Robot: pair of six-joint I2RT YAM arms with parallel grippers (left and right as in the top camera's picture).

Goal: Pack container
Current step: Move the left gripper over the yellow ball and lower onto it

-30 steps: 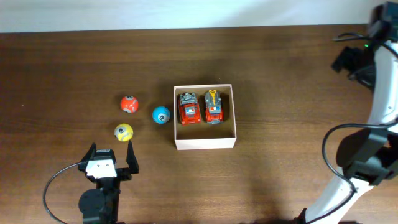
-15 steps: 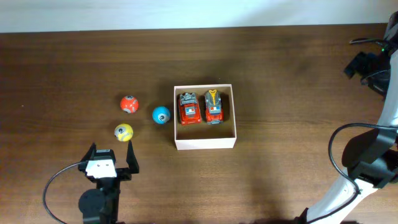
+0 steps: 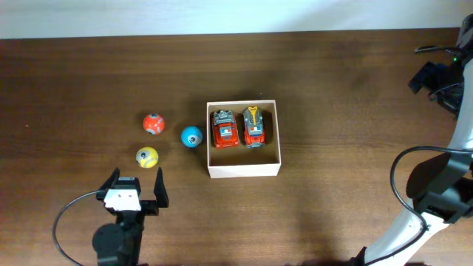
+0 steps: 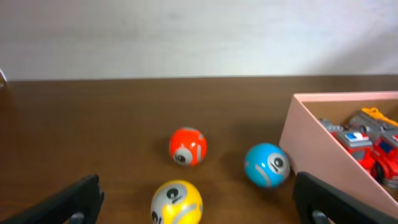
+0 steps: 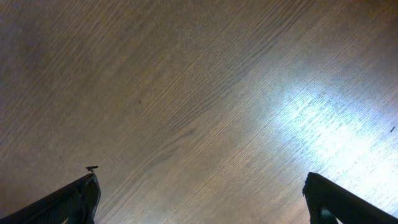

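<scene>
The container is a square pale cream box in the table's middle, holding two red toy cars side by side at its far end. It also shows at the right in the left wrist view. An orange ball, a blue ball and a yellow ball lie left of it. My left gripper is open and empty, just short of the yellow ball. My right gripper is open and empty above bare wood; its arm is at the far right edge.
The orange ball and blue ball lie beyond the yellow one in the left wrist view. A pale wall runs behind the table's far edge. The right arm's base and cable stand at the front right.
My left gripper has barely moved. My right arm swung further right a second ago and has held still since. The balls, cars and container have not moved.
</scene>
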